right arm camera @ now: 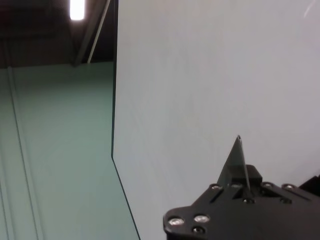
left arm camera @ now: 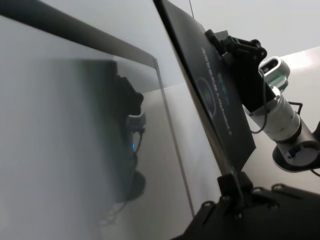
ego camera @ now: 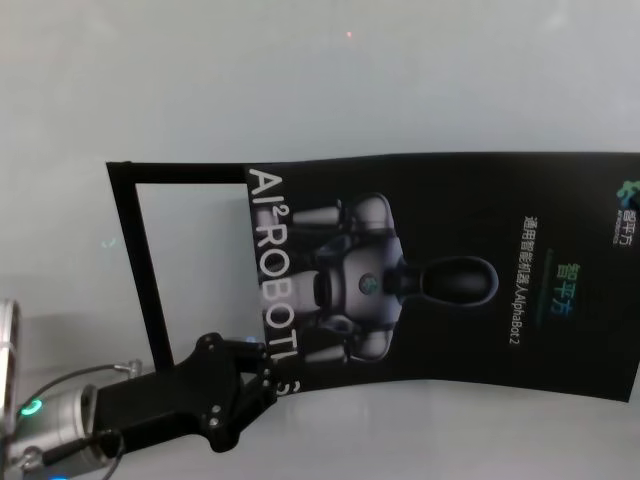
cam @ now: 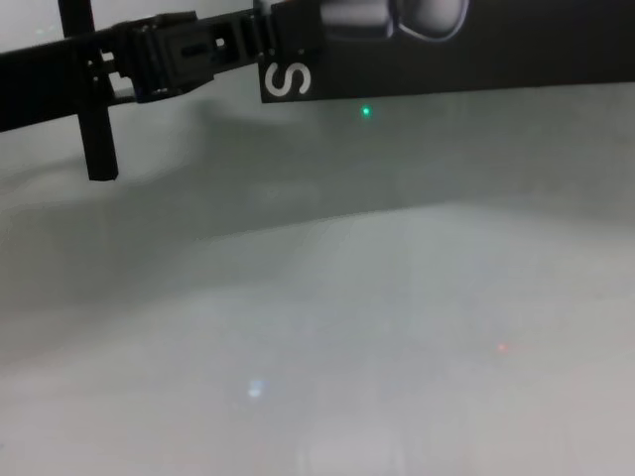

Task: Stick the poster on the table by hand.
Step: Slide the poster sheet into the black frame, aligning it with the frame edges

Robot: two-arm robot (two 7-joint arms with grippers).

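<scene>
Notably, the left gripper [ego camera: 262, 372] reached in low and nearly level from the left — fingers pinched shut on the poster [ego camera: 440, 270] at its near-left corner, by the white letters. The poster hung above the table [ego camera: 300, 90]. The right gripper [right arm camera: 239, 172] was clamped on a thin sheet edge — likely the poster's.

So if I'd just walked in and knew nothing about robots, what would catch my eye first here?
The poster: a big glossy black sheet with white capitals and a grey-white robot picture, held above the pale table at the centre and right of the head view. Next, the left pincer, black, gripping its near left corner. A black frame lies to the poster's left.
</scene>
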